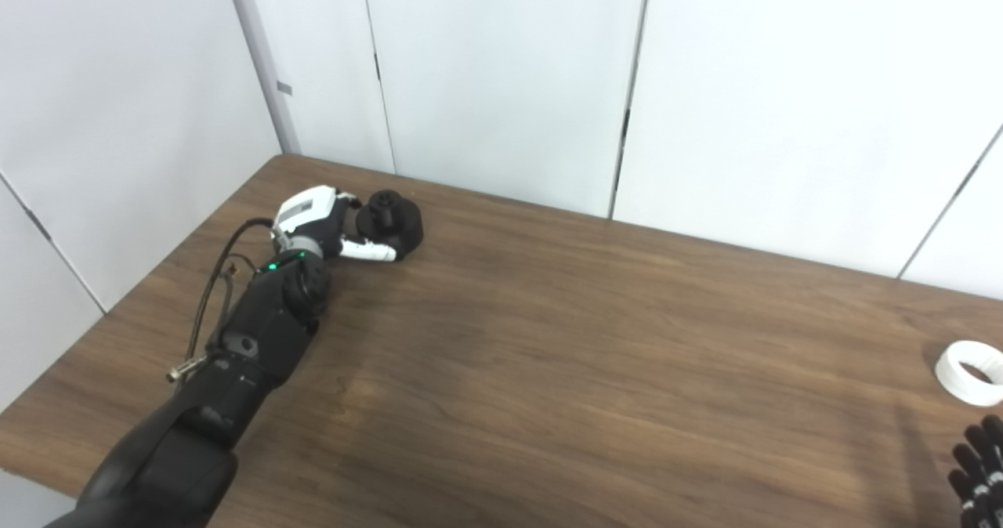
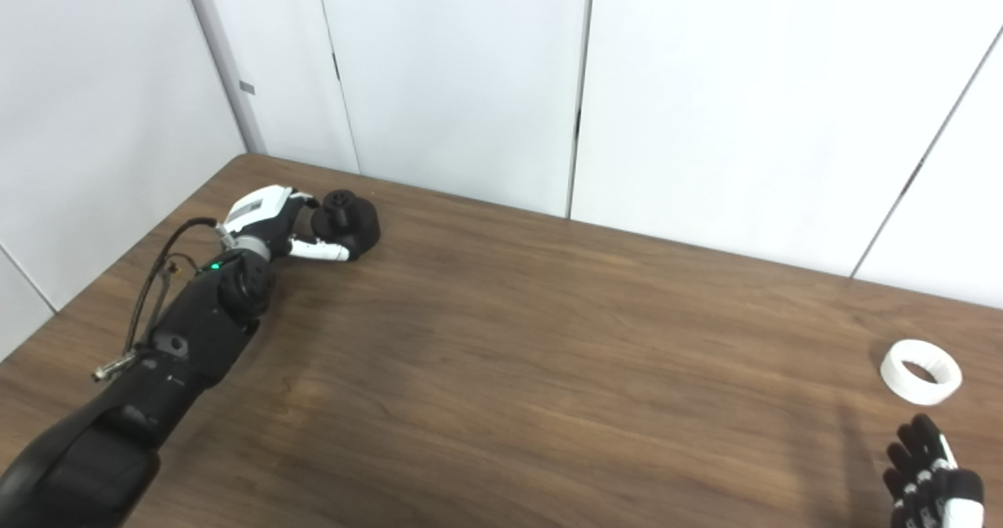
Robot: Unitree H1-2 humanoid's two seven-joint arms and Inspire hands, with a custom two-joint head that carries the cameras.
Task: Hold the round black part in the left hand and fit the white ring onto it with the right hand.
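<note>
- While the left robot hand (image 1: pixel 325 222) is at the black part (image 1: pixel 390 222) at the far left of the tabletop (image 1: pixel 548 371), thumb along the near side and fingers behind it, I cannot tell whether it has gripped the part or not, since the part seems to sit on the wood.
- The step looks like securing that part: I would close evenly around the wide base, leave the raised knob on top free, and lift it level so the ring can drop over it.
- The right robot hand (image 2: pixel 932 477) is held above the table at the near right edge, holding nothing, fingers slightly apart.
- The ring (image 2: pixel 921 370) lies flat just beyond that hand, well apart from the part; a grip on its outer rim would keep the hole open.
- The right eye view shows that hand's fingers and white back; the left eye view clips it and the ring at the frame edge.
</note>
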